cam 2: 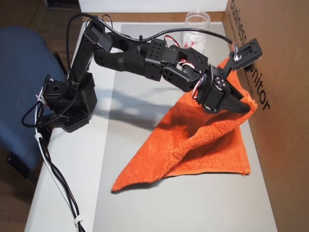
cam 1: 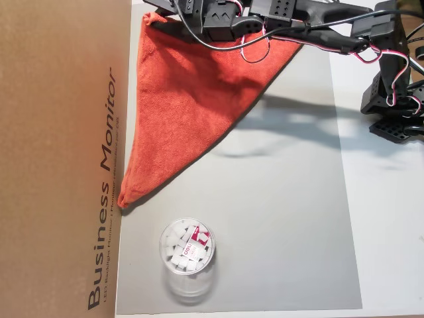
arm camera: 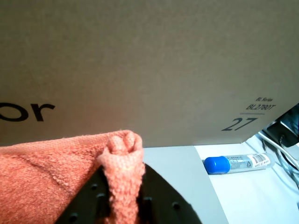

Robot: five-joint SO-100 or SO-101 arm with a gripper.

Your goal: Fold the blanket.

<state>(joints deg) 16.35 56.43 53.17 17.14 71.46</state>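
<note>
Terry cloth bunched in your claw [arm camera: 122, 205]: the wrist view shows both black fingers clamped on a pinched corner of the orange-red blanket [arm camera: 42, 177], with the fabric puckered into a small knob above the tips. You can see the brown cardboard box [arm camera: 149, 65] filling the background there, printed with dark lettering and the number 27, and a blue-capped tube [arm camera: 236, 163] lying on the white surface [arm camera: 261, 200] to the right.

In an overhead view, your blanket [cam 1: 182, 106] lies as a long triangle on the grey mat [cam 1: 278, 218], one long edge running just beside the box [cam 1: 59, 159], its narrow point reaching down toward the clear tub [cam 1: 187, 255] of white pieces, which stands apart from the cloth. The arm [cam 1: 278, 20] crosses the top of that view over the blanket's wide end.

In the other overhead view, your claw [cam 2: 241, 104] holds the corner lifted close to the box [cam 2: 280, 96], while the blanket [cam 2: 193, 150] drapes down from it in a doubled layer onto the mat. The tub [cam 2: 199, 24] stands at the far end.
</note>
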